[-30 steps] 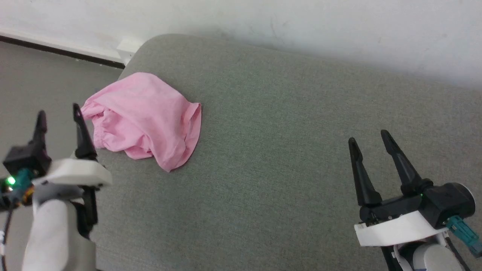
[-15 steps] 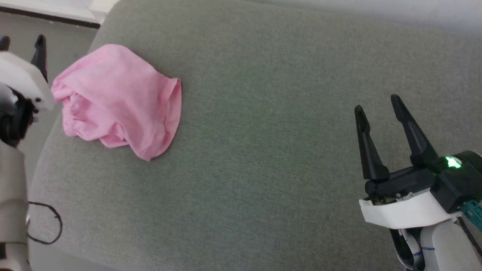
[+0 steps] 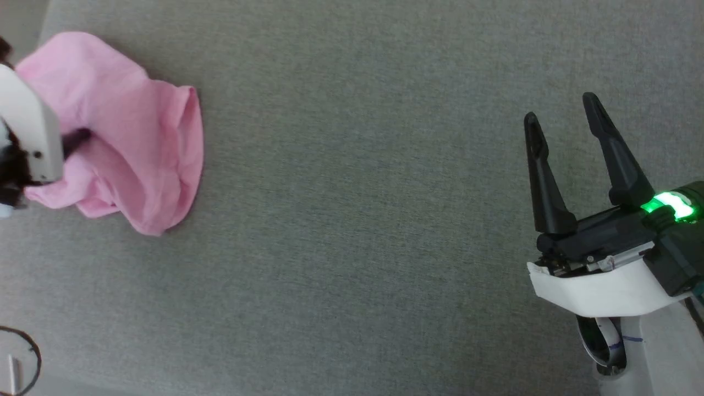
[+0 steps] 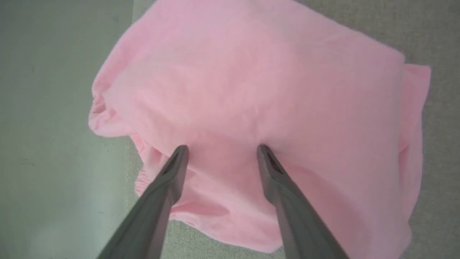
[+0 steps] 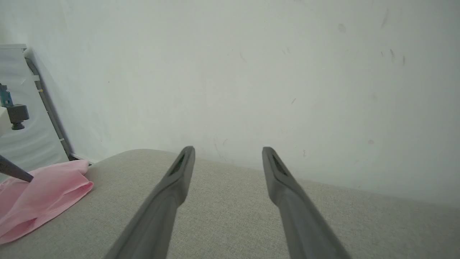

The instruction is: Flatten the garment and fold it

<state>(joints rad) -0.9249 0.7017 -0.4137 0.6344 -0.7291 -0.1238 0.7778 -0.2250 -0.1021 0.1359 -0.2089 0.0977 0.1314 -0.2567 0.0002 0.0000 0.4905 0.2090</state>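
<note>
The garment (image 3: 132,132) is a crumpled pink heap at the far left end of the grey cushion (image 3: 357,220). Part of it hangs past the cushion's left edge. In the left wrist view my left gripper (image 4: 222,148) is open, and both fingertips rest on or just above the garment (image 4: 251,82), near its gathered edge. Its white wrist housing (image 3: 27,132) covers part of the cloth in the head view. My right gripper (image 3: 561,110) is open and holds nothing, far to the right over bare cushion. The right wrist view shows my right gripper (image 5: 228,149) facing the wall, with the garment (image 5: 39,194) at lower left.
The cushion's left edge drops to a grey floor (image 4: 54,126). A black cable loop (image 3: 33,352) lies at the lower left. A pale wall (image 5: 251,72) runs behind the cushion, and a white panel (image 5: 21,144) leans at its left end.
The head camera has swung down and right, shifting the whole picture. My left gripper has gone from beside the garment to over it. Both grippers remain open.
</note>
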